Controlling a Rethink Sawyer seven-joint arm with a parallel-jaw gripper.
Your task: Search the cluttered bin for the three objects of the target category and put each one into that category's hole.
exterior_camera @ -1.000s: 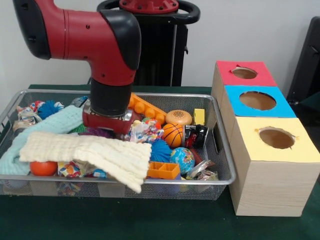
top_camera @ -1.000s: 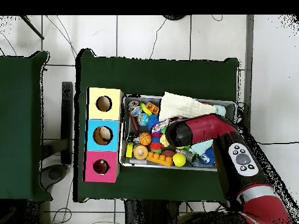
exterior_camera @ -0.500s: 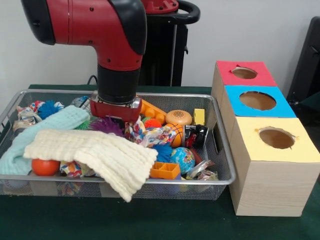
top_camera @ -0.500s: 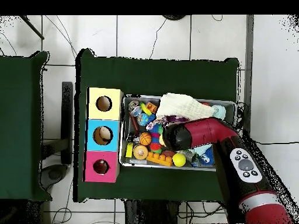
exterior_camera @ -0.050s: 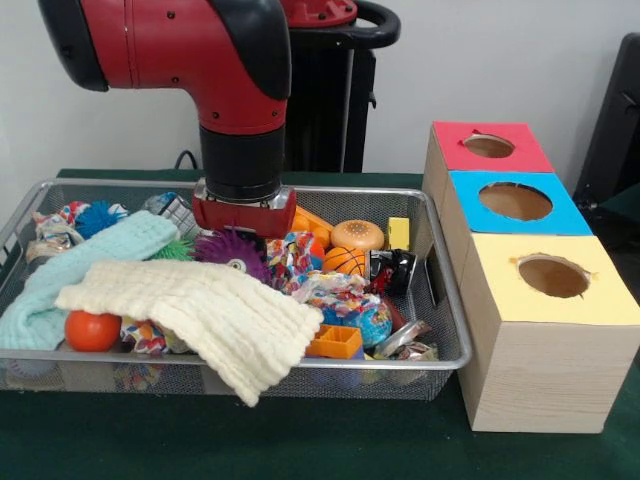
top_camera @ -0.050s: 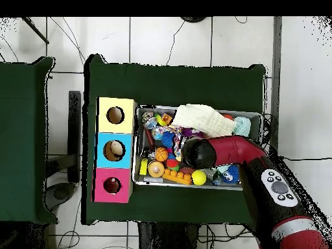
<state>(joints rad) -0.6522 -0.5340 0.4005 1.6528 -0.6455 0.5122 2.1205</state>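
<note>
The arm [exterior_camera @ -0.050s: 235,90] descends from the upper left of the front view and ends over the centre of the bin [exterior_camera @ -0.050s: 440,300]. The claw [exterior_camera @ -0.050s: 243,232] sits below the red wrist flange, low among the toys; its fingers are hidden by the flange and the clutter, so whether it is released, clenched or grasping cannot be told.

Bin contents, front view:
- A cream cloth [exterior_camera @ -0.050s: 200,315] lies across the lower left.
- A teal cloth [exterior_camera @ -0.050s: 85,265] lies behind it, at the left.
- A purple spiky ball [exterior_camera @ -0.050s: 232,250] sits just beside the claw.
- A multicoloured crinkled plastic wrapper lies just right of centre.
- A basketball [exterior_camera @ -0.050s: 345,260], a burger toy [exterior_camera @ -0.050s: 357,234] and a globe ball [exterior_camera @ -0.050s: 372,322] lie at the right.
- An orange ball [exterior_camera @ -0.050s: 92,330] lies at the lower left, partly under the cream cloth.

The box [exterior_camera @ -0.050s: 530,330] stands on the tabletop [exterior_camera @ -0.050s: 300,440] to the right of the bin. It has a red hole [exterior_camera @ -0.050s: 489,146], a blue hole [exterior_camera @ -0.050s: 515,201] and a yellow hole [exterior_camera @ -0.050s: 553,276].

Task status: the target category is not identifiable from these views. The overhead view shows something pale inside the blue hole; what it is cannot be told. No object is seen lifted clear of the bin. Judged from this, the search is in hand and most of the three placements remain.
</note>
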